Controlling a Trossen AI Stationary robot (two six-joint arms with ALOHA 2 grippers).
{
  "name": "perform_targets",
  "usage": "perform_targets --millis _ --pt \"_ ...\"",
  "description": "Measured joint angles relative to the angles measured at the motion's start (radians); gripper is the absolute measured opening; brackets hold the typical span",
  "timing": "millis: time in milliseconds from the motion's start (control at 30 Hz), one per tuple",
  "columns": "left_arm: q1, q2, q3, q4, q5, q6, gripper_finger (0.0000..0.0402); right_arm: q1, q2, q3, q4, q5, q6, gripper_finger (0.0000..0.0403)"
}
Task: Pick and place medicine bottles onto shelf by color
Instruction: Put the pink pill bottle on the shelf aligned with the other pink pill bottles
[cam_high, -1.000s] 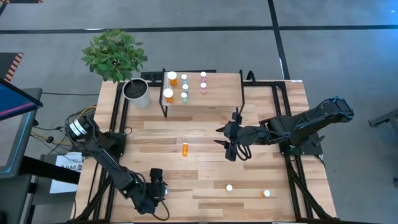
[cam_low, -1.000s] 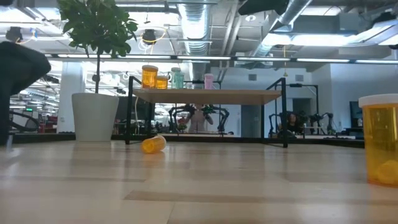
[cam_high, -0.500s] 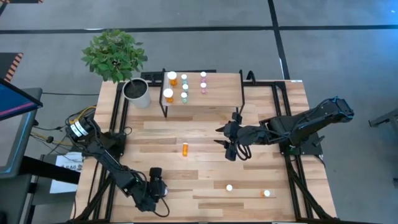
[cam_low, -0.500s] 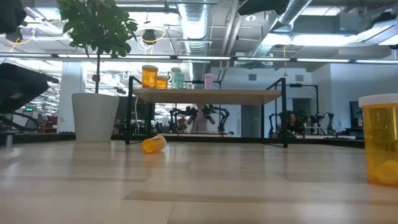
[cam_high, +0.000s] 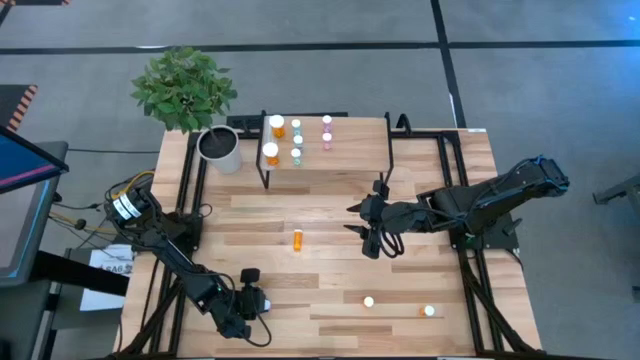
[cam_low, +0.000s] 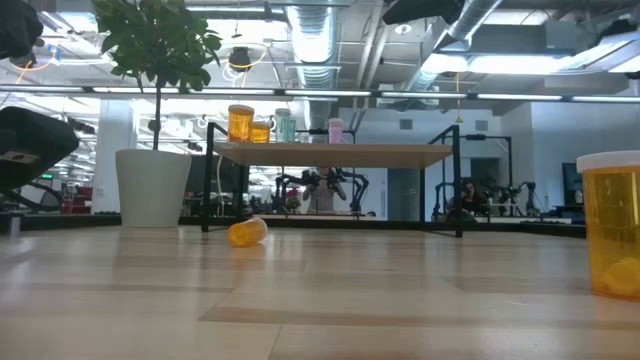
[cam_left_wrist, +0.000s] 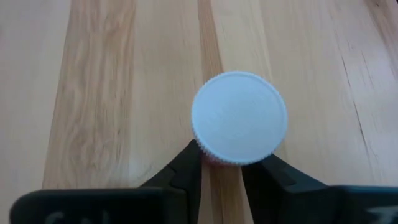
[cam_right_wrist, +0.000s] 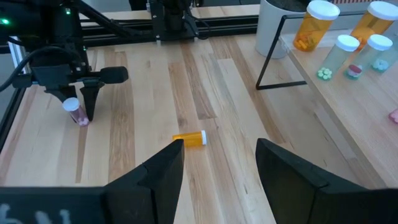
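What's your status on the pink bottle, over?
Left tool closed around upright pink bottle, near table edge. Right tool open, idle mid-table. Orange bottle lies loose, on the path to shelf.

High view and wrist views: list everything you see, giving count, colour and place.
shelf: one, light wood, black legs, table's far side
shelf bottles: about eight; orange, teal, pink; shelf's left half
lying bottle: one, orange, table middle
standing bottles: two, white caps, front right
pink bottle: one, front left
plant pot: one, white, beside shelf
left gripper: closed on pink bottle
right gripper: open, above table middle
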Motion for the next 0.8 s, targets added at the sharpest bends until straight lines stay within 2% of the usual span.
perform_targets --millis 200,333,433,600,667,800 --pt "0.0 -0.003 0.0 0.001 -0.011 0.025 0.0075 0.0 0.0 0.0 0.0 0.0 0.002 0.022" --pt "0.024 -0.051 -0.001 -0.012 -0.016 0.069 0.0079 0.0 0.0 0.0 0.018 0.0 0.017 0.022" --pt "0.062 -0.125 -0.001 -0.024 -0.048 0.137 0.0079 0.0 0.034 -0.019 0.129 -0.001 0.015 0.022" --pt "0.158 -0.286 -0.001 -0.068 -0.093 0.276 0.0079 0.027 0.126 -0.024 0.26 0.024 -0.105 0.022" --pt "0.209 -0.352 0.0 -0.068 -0.084 0.33 0.0079 0.038 0.166 -0.022 0.373 0.028 -0.166 0.0221" --pt "0.333 -0.468 0.001 -0.09 -0.046 0.425 0.008 0.032 0.197 -0.023 0.435 0.028 -0.211 0.0221"
